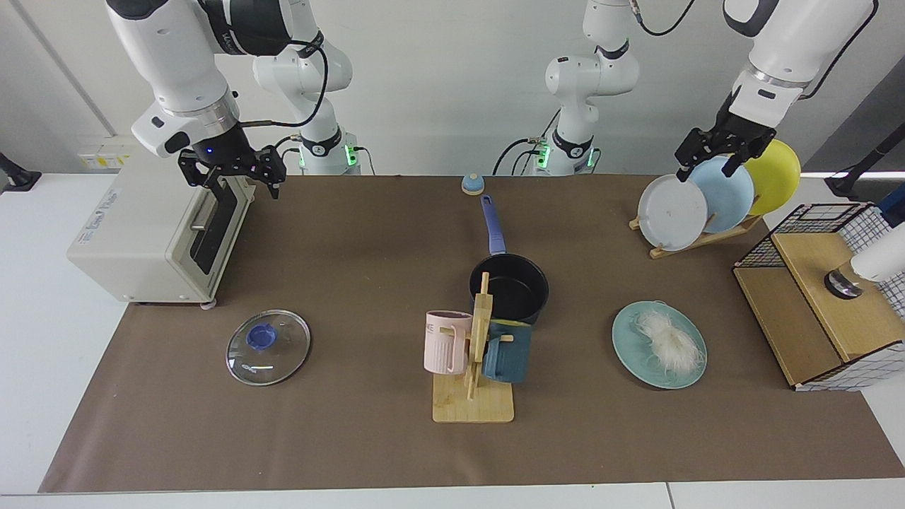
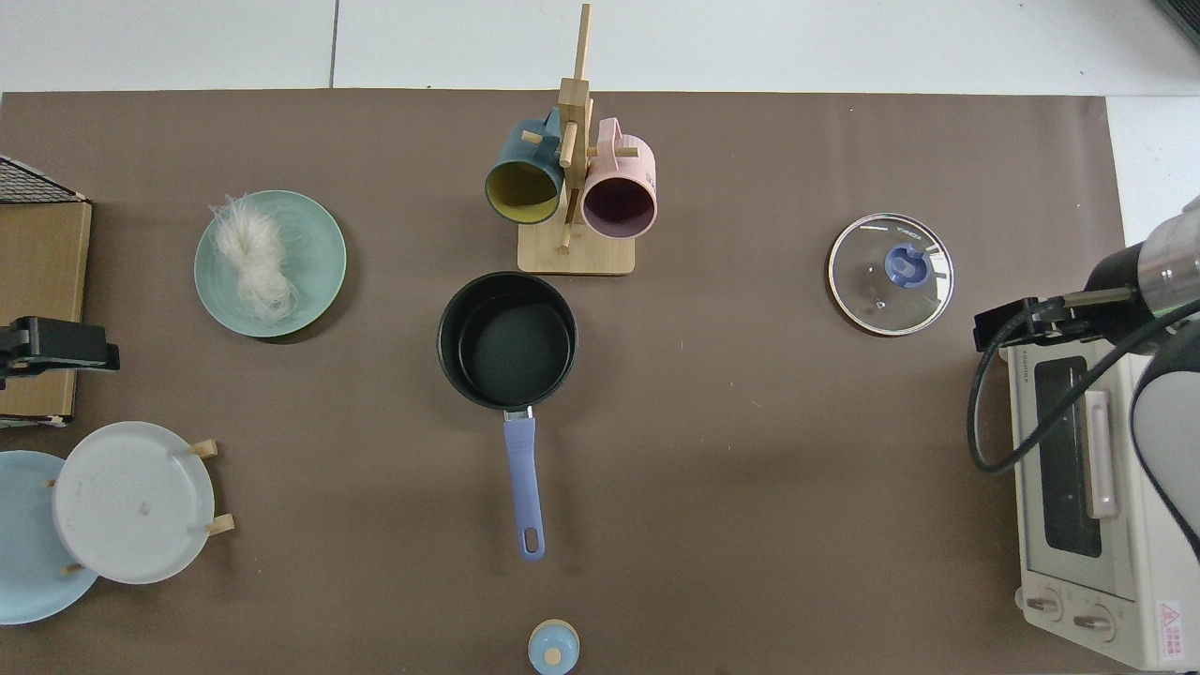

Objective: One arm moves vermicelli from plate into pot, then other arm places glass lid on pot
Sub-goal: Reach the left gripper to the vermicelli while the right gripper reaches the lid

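Vermicelli [image 1: 670, 341] heaped on teal plate [image 1: 631, 351], pot [image 1: 510, 288] bare, glass lid [image 1: 268, 347] flat on mat; left gripper [image 1: 707, 161] above rack, right gripper [image 1: 232, 178] above toaster oven [image 1: 152, 230], both spread, holding nothing

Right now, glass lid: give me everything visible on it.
The glass lid is round, clear glass with a thin metal rim and a blue centre knob. It lies flat on the brown table cover, knob up, with the brown showing through the glass and a few bright reflections on it. It sits in front of the toaster oven, apart from it, and well to the side of the pot. Nothing touches it but the cover; no gripper is at it.
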